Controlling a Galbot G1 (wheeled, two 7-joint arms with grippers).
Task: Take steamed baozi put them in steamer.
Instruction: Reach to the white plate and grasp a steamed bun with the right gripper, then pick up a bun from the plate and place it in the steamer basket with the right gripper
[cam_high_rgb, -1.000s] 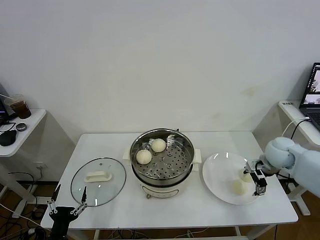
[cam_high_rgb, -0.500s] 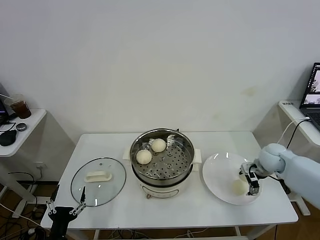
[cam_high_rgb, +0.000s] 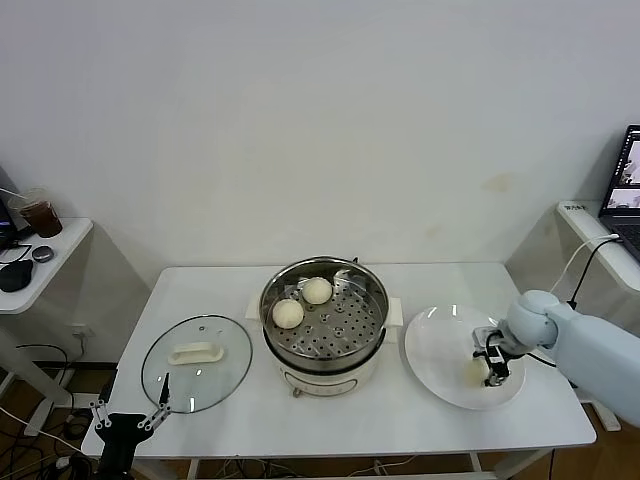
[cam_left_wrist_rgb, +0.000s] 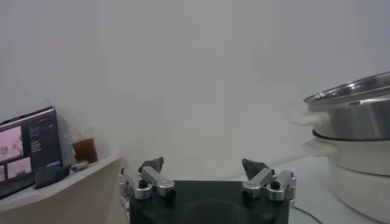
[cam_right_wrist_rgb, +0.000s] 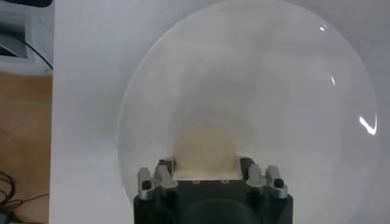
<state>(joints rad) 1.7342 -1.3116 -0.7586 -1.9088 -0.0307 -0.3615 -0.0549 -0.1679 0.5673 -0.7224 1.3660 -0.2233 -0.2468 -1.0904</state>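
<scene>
Dropping lower over the last second, the right gripper (cam_right_wrist_rgb: 207, 167) now straddles a baozi (cam_right_wrist_rgb: 205, 142) on the plate (cam_high_rgb: 435, 350), right of the steamer (cam_high_rgb: 324, 325), fingers wide and probably not yet squeezing. Left gripper (cam_left_wrist_rgb: 205, 174) hangs open off the table's near-left.

Head cam high, looks down on table (cam_high_rgb: 230, 300); right wrist cam close above plate (cam_right_wrist_rgb: 304, 91), shared.
</scene>
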